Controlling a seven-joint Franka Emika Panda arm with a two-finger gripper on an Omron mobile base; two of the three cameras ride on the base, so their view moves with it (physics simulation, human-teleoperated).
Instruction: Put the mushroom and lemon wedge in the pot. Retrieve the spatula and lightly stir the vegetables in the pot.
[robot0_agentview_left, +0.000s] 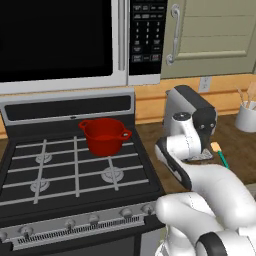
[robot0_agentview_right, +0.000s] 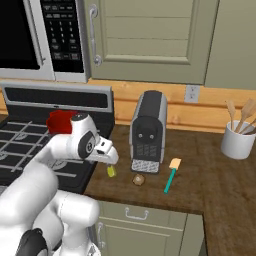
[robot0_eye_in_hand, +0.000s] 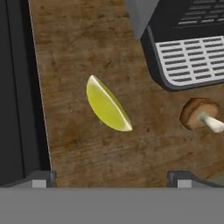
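Gripper above the lemon wedge

Lemon wedge (robot0_eye_in_hand: 107, 105) lies mid-frame on the counter (robot0_eye_in_hand: 78, 52), long axis upper left to lower right; gripper (robot0_eye_in_hand: 111, 177) fingers spread wide, empty; mushroom (robot0_eye_in_hand: 199, 114) at right.

My left base view looks forward over the black gas stove (robot0_agentview_left: 75, 165); my right one faces the brown wooden counter (robot0_agentview_right: 210, 175). Both share the grey coffee machine (robot0_agentview_right: 148, 131). My hand view looks down close at that counter.
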